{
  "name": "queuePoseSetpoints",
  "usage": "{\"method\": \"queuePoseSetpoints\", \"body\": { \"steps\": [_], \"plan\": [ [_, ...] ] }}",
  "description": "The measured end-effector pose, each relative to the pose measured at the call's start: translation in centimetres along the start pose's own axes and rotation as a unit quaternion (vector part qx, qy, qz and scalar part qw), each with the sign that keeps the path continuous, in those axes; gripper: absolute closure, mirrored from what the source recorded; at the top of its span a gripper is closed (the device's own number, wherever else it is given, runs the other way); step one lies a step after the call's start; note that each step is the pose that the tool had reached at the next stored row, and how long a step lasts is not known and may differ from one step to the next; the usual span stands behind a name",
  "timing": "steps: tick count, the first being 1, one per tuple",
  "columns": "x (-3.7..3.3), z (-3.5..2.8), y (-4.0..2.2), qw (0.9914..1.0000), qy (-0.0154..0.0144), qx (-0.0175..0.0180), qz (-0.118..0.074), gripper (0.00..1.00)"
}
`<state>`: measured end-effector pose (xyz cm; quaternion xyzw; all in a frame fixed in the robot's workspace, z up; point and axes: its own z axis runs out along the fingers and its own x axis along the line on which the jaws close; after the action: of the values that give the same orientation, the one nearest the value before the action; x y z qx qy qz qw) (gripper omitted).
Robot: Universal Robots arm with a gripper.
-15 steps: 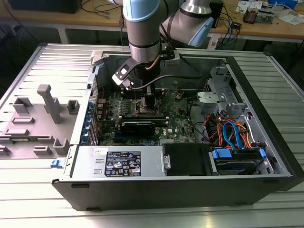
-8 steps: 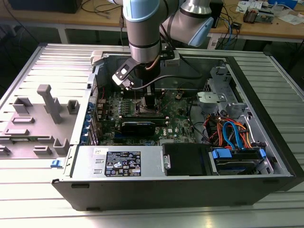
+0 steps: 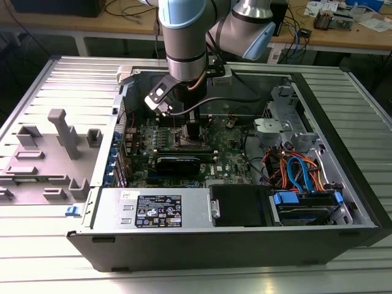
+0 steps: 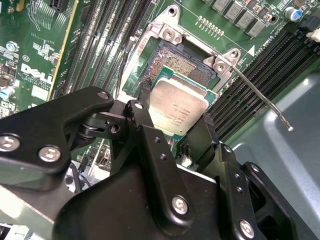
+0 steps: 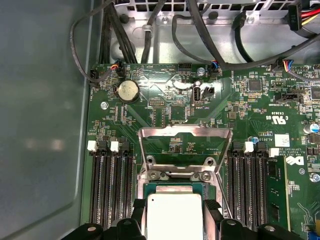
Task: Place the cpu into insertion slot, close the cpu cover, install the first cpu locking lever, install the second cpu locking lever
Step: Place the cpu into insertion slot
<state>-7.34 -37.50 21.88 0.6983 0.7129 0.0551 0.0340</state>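
The cpu [image 4: 177, 106], a small square chip with a dull silver top, sits between my two black fingers [image 4: 141, 102]. My gripper [image 4: 175, 114] is shut on it. The chip hangs just over the insertion slot [image 4: 172, 62], whose tan-gold contact field still shows along one side. In the first wrist view the cpu [image 5: 174, 216] lies under the cpu cover [image 5: 185, 131], a grey metal frame swung up and open. A thin wire locking lever [image 4: 260, 95] stands raised beside the slot. In the exterior view my gripper [image 3: 192, 136] reaches down onto the green motherboard [image 3: 229, 153].
Long black memory slots [image 5: 110, 190] flank the socket on both sides. A coin battery [image 5: 127, 91] and black cables [image 5: 150, 35] lie beyond it. A power supply [image 3: 159, 211] and a drive bay with blue and orange cables [image 3: 300, 174] fill the case front. A grey fixture tray [image 3: 49, 153] lies at the exterior view's left.
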Motion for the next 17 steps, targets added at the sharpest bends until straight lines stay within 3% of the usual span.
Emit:
{"method": "queuePoseSetpoints", "body": {
  "steps": [17],
  "plan": [
    [0.00, 0.01, 0.00, 0.99999, 0.0048, -0.0001, 0.001, 0.46]
  ]
}}
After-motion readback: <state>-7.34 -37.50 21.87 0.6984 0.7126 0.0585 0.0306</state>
